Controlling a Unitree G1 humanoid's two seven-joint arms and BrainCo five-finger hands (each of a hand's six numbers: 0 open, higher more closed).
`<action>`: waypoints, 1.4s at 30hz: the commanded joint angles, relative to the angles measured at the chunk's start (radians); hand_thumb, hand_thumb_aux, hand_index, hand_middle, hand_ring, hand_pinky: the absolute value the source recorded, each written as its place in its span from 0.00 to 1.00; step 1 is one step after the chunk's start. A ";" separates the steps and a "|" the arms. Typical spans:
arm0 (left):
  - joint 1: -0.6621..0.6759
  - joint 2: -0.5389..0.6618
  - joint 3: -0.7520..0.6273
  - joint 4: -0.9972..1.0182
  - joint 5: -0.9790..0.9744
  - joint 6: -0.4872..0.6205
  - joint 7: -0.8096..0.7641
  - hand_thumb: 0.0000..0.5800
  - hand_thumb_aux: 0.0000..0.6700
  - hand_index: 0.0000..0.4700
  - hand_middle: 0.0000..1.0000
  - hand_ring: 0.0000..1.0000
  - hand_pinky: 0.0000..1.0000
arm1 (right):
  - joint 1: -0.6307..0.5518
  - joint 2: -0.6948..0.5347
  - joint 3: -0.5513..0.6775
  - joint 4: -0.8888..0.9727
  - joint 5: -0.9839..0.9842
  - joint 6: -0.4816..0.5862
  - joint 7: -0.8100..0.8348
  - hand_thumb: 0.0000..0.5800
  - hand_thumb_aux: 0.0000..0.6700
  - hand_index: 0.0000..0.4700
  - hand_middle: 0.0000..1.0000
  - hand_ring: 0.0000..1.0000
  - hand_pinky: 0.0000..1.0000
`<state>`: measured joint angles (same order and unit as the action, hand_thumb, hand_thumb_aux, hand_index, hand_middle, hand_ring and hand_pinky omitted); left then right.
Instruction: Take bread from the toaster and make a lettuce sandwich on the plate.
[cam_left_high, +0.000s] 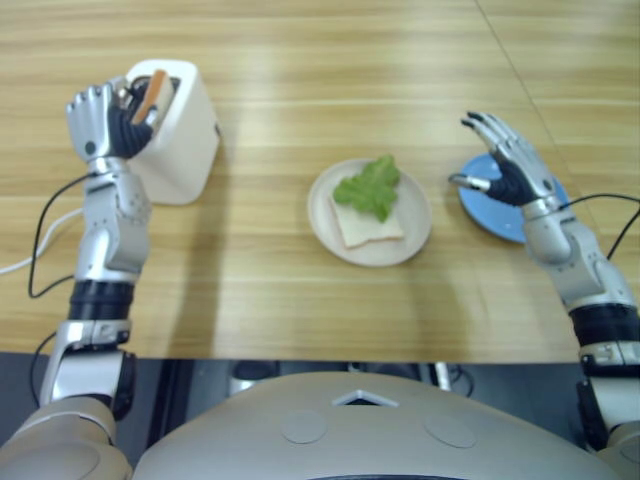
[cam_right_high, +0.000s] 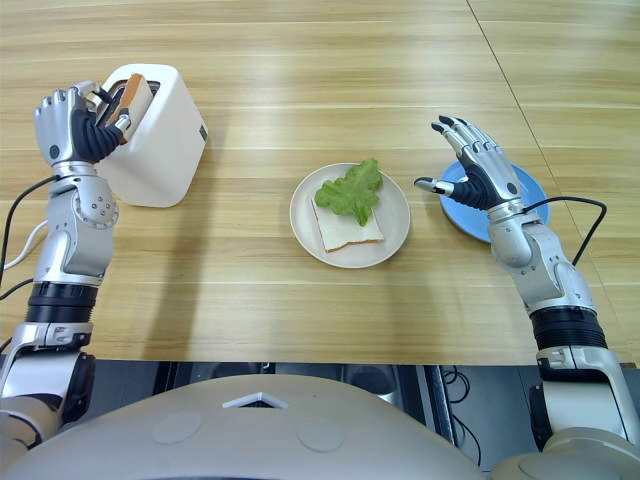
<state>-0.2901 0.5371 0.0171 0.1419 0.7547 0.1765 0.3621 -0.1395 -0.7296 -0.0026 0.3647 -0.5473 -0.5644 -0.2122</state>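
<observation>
A: scene, big to small?
B: wood table (cam_left_high: 300, 60). White toaster (cam_left_high: 185, 150) sits far left, slot up. Cream plate (cam_left_high: 320, 218) is at centre. A blue plate (cam_right_high: 468, 218) is to its right, apart from it.

A: hands?
B: the left hand (cam_left_high: 100, 125) is at the toaster top, fingers curled tight on the toast. The right hand (cam_left_high: 510, 165) hangs over the blue plate with fingers spread wide and nothing in it. Its thumb points left, toward the plate.

A: what's on the plate?
B: bread (cam_left_high: 372, 232), one slice lying flat, roughly square and turned a little off the table edge. The lettuce (cam_left_high: 370, 185) lies on its far half. Its long axis runs near-left to far-right, and its far tip hangs past the bread and reaches over the rim.

A: and the toast?
B: the toast (cam_left_high: 152, 92) stands on edge in the slot with its top sticking out, leaning a bit. Its brown crust edge runs near-left to far-right.

A: anything else?
B: cables (cam_left_high: 40, 240) beside the left arm run off the table's left side.
</observation>
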 joint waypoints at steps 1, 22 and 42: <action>-0.005 0.017 -0.025 0.040 0.045 0.042 0.003 0.05 0.02 0.02 0.54 0.54 0.54 | 0.000 -0.006 0.002 0.012 -0.012 0.005 -0.002 0.00 0.00 0.00 0.00 0.00 0.00; -0.022 0.010 -0.041 0.164 -0.030 0.070 -0.075 1.00 1.00 0.98 0.00 0.00 0.00 | 0.001 -0.015 0.007 0.014 -0.016 -0.002 0.003 0.00 0.00 0.00 0.00 0.00 0.00; 0.018 -0.013 0.063 -0.067 -0.144 -0.083 0.025 1.00 1.00 0.98 1.00 1.00 1.00 | 0.014 -0.013 0.005 -0.004 -0.020 0.009 0.001 0.00 0.00 0.00 0.00 0.00 0.00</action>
<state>-0.2772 0.5271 0.0415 0.1647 0.6308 0.1305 0.3588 -0.1320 -0.7378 -0.0010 0.3729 -0.5541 -0.5598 -0.2151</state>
